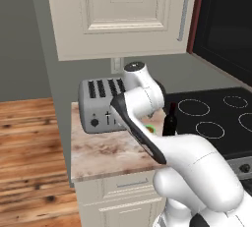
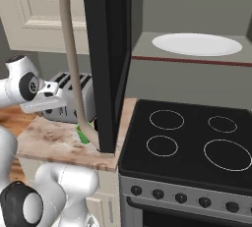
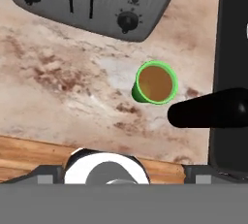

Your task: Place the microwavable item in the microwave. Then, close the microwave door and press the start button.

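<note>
In the hand view the gripper (image 3: 124,178) looks straight down at the counter; only the two grey finger bases show at the far left and right of the bottom edge, standing wide apart, so the fingers are released and grasp nothing. Below them lies the mottled pink-brown marble countertop (image 3: 63,92), with wood floor along its near edge. The small green cup (image 3: 155,83) with brown contents stands upright on the marble, apart from the fingers. Just beside it a dark wine bottle (image 3: 208,110) shows as a black shape, near the cup but not clearly touching it. Beyond the cup sits the silver four-slot toaster (image 3: 97,0), its knobs and levers facing the camera.

In the left base view the white arm bends over the counter and hides most of the cup (image 1: 150,128), which peeks out green next to the bottle (image 1: 170,120), in front of the toaster (image 1: 101,104). To their right is the black stovetop (image 1: 211,115).

In the right base view the microwave door (image 2: 106,59) stands swung open, its beige bar handle (image 2: 74,69) curving down before the cup (image 2: 81,134). Farther back, the white turntable (image 2: 197,44) lies inside the microwave (image 2: 187,76) above the stovetop (image 2: 192,137).
</note>
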Tool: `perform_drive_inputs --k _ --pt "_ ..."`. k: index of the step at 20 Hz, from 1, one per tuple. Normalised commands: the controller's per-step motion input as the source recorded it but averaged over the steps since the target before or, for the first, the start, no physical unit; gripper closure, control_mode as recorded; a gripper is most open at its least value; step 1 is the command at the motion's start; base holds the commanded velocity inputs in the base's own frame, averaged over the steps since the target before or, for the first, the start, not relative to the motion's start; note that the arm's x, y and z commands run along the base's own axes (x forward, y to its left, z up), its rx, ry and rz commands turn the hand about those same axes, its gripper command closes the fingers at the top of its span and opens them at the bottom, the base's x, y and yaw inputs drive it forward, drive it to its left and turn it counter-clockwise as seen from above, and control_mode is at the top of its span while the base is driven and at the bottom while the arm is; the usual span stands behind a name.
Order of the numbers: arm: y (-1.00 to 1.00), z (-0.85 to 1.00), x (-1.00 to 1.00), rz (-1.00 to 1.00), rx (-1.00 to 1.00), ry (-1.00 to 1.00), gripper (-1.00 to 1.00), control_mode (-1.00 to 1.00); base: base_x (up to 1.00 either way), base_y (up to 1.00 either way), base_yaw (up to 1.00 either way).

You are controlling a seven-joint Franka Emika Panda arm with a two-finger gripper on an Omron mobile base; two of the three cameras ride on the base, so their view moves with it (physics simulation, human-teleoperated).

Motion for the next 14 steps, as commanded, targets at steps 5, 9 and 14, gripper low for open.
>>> perform_drive_inputs --k 5,9,14 --pt "0.2 -0.54 0.16 0.16 -0.03 0.12 -1.0 -1.0 0.0 0.0 0.0" --pt "-0.12 -0.34 0.33 0.11 0.0 0.05 -1.0 -1.0 0.0 0.0 0.0" --pt "-0.21 -0.28 0.28 0.03 0.0 0.0 -1.0 -1.0 0.0 0.0 0.0"
